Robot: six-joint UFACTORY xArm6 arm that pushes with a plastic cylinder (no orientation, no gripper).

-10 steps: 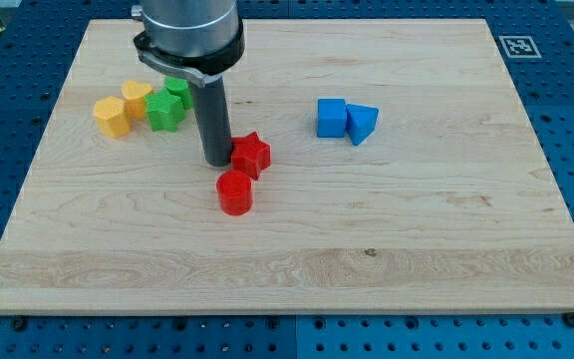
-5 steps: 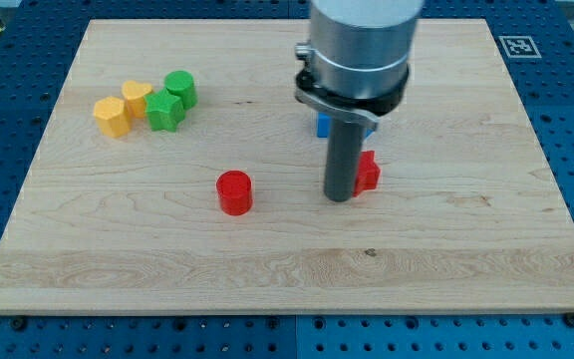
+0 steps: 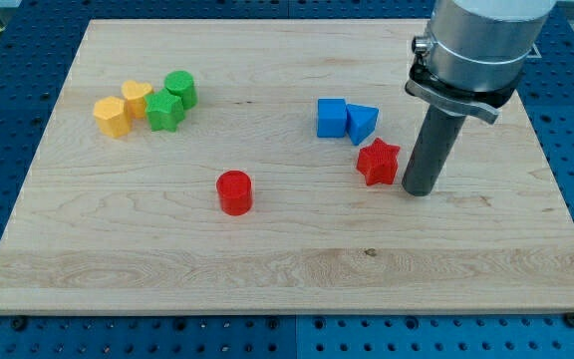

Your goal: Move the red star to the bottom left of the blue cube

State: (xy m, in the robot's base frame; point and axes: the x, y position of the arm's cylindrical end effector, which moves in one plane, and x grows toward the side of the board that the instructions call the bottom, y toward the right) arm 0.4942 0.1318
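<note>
The red star (image 3: 378, 162) lies on the wooden board, below and to the right of the blue cube (image 3: 331, 118), just under the blue triangular block (image 3: 362, 123) that touches the cube's right side. My tip (image 3: 418, 191) rests on the board just to the right of the red star, a small gap apart from it. The rod rises from there to the arm's grey body at the view's top right.
A red cylinder (image 3: 234, 191) stands left of centre. At the upper left sit an orange block (image 3: 112, 116), a yellow block (image 3: 136, 98), a green star-like block (image 3: 164, 111) and a green cylinder (image 3: 180, 88). A marker tag (image 3: 517, 46) is at the board's top right corner.
The rod pushed the red star rightward from beside the red cylinder to below the blue blocks, then passed on to the star's right side.
</note>
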